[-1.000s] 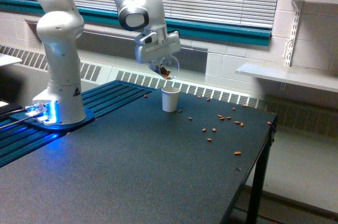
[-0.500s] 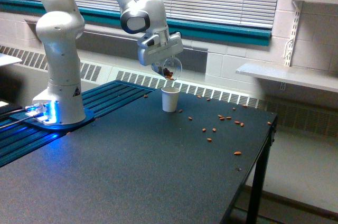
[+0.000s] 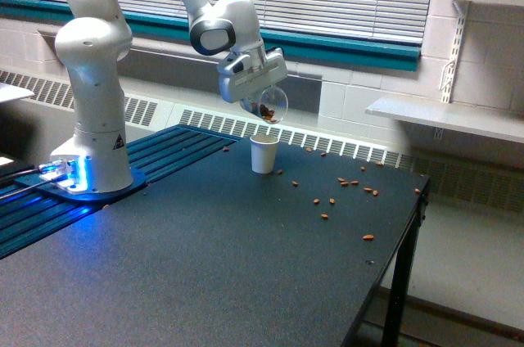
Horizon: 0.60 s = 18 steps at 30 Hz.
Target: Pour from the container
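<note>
Gripper [image 3: 260, 92] | clamped on container [image 3: 270, 105], seemingly | lowered and shifted right since earlier | tilted above white cup [image 3: 264, 154] | pour unfinished, nuts remain

You can read no text here; the small dark triangular sticker [image 3: 117, 141] on the arm's base is illegible.

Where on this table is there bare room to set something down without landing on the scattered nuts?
The dark table is bare across its whole near half, from the arm's base to the near-right edge. It is crowded farther back: the white paper cup stands under the tilted container held in the tool, and scattered nuts litter the stretch toward the exterior view's right.
</note>
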Each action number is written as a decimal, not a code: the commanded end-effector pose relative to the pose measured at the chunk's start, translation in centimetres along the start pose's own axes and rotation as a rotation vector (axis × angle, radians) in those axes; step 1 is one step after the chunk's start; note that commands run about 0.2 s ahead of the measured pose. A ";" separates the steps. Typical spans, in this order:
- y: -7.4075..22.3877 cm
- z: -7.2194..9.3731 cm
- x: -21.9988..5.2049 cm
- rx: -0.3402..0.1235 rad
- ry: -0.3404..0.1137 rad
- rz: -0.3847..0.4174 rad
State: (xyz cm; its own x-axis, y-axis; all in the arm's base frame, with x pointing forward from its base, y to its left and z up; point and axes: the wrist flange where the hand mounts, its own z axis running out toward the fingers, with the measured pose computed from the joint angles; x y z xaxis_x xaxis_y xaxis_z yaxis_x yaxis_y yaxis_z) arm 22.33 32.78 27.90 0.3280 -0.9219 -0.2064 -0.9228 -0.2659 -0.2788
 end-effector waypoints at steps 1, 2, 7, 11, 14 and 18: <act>-0.6 0.2 -0.6 0.014 -0.007 0.024; -0.5 0.3 -0.6 0.012 -0.005 0.023; -0.3 0.5 -0.8 0.004 0.007 0.023; -0.1 0.6 -1.0 -0.005 0.011 0.024; 0.1 0.8 -1.1 -0.013 0.016 0.027; 0.5 1.0 -1.0 -0.025 0.023 0.037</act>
State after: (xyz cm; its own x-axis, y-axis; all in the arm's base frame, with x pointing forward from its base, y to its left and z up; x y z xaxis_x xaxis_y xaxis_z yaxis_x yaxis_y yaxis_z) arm 21.99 33.84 27.40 0.3399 -0.9216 -0.1874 -0.9192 -0.2834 -0.2735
